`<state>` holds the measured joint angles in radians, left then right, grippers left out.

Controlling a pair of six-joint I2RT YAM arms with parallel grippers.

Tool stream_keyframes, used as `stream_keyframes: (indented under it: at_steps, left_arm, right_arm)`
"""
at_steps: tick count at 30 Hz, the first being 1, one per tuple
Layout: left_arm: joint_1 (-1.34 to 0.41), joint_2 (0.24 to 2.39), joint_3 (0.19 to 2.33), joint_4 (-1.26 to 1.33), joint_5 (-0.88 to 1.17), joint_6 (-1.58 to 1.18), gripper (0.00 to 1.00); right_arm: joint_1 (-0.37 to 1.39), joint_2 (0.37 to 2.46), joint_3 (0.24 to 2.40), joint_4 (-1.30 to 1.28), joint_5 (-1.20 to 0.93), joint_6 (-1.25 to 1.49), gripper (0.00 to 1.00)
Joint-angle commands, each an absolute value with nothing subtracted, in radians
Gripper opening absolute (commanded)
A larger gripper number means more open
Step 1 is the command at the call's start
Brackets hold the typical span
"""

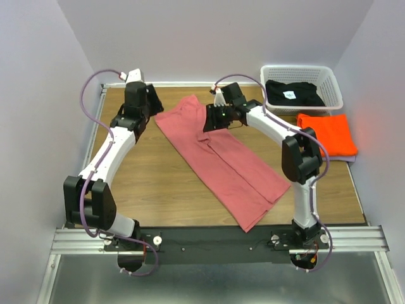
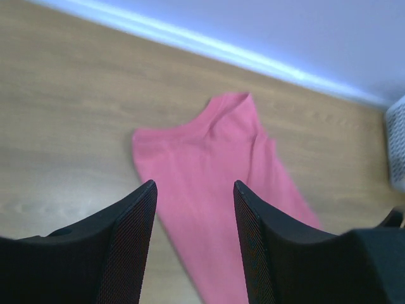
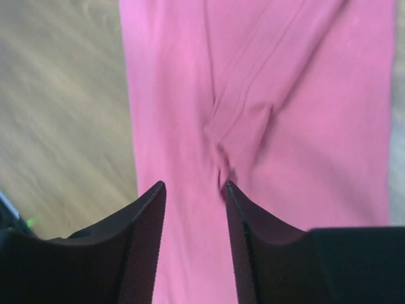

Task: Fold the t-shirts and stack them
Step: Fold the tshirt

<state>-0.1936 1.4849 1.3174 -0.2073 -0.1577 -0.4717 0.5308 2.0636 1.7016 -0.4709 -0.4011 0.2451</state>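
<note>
The pink-red t-shirt [image 1: 221,161] lies as a long folded strip running diagonally across the table. It fills the right wrist view [image 3: 266,126] and shows in the left wrist view [image 2: 215,177]. My left gripper [image 1: 154,101] is open and empty above the strip's far left corner. My right gripper [image 1: 207,120] is open and empty just above the strip's far end, over a crease. The orange t-shirt [image 1: 327,133] lies folded at the right. The black t-shirt [image 1: 293,94] with a white label sits in the basket.
A white lattice basket [image 1: 304,71] stands at the back right corner; its edge shows in the left wrist view [image 2: 397,145]. The wooden table [image 1: 152,177] is bounded by white walls on three sides. The arms' bases sit at the near edge.
</note>
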Motion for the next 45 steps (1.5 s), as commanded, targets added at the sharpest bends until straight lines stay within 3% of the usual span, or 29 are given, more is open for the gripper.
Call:
stream_keyframes:
  at_steps: [1, 7, 20, 27, 35, 45]
  left_arm:
    - [-0.204, 1.461, 1.148, -0.233, -0.103, -0.486, 0.59]
    - [-0.21, 1.362, 0.964, -0.209, -0.081, -0.5, 0.59]
    - [-0.212, 1.338, 0.816, -0.129, -0.038, -0.5, 0.59]
    - [-0.222, 1.426, 0.874, -0.112, -0.024, -0.483, 0.58]
    - [-0.247, 1.629, 1.052, -0.087, 0.029, -0.479, 0.58]
    - [-0.273, 1.842, 1.186, -0.101, 0.041, -0.492, 0.58]
  right_arm:
    - [0.535, 2.157, 1.821, -0.46, -0.348, 0.279, 0.47]
    - [0.535, 2.264, 1.953, -0.437, -0.287, 0.321, 0.37]
    - [0.535, 2.525, 2.207, -0.342, -0.134, 0.336, 0.36]
    - [0.537, 2.592, 2.249, -0.313, -0.143, 0.35, 0.37]
    - [0.537, 2.347, 1.984, -0.284, -0.101, 0.341, 0.41]
    - [0.528, 1.864, 1.291, -0.298, -0.061, 0.333, 0.47]
